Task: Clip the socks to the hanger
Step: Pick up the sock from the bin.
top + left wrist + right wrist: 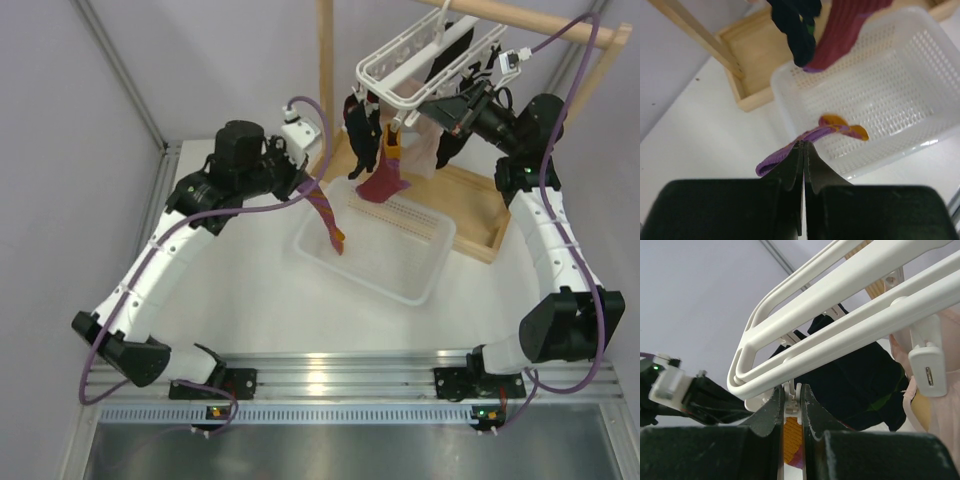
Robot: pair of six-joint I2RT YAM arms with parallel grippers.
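White desk (240,300), lilac-grey walls behind. A wooden rack (325,70) is stood at the far side on its tray base. The hanger (420,55) is hung from the rack's top rod, tilted, with pegs dangling under it.

Two socks are already clipped at its left end: a dark navy sock (358,135) and, just beside it, a maroon sock (385,178) with an orange top. Both are hung above the far edge of the white basket (420,275). A pale pink garment (432,148) is hung behind them.

The left pincer (804,150) is clenched on a purple sock (815,135). That sock is held in the air over the basket's near-left corner, with the orange toe drooping toward the inside. Whether the toe touches the basket cannot be told.

The right pincer (791,389) is raised just under the hanger frame. Its jaws are nearly together, clenched on a white peg (790,412). A second peg (926,360) is hung free off to the right on the same frame, close to the pink garment. Dark sock fabric is seen right behind the gripped peg.
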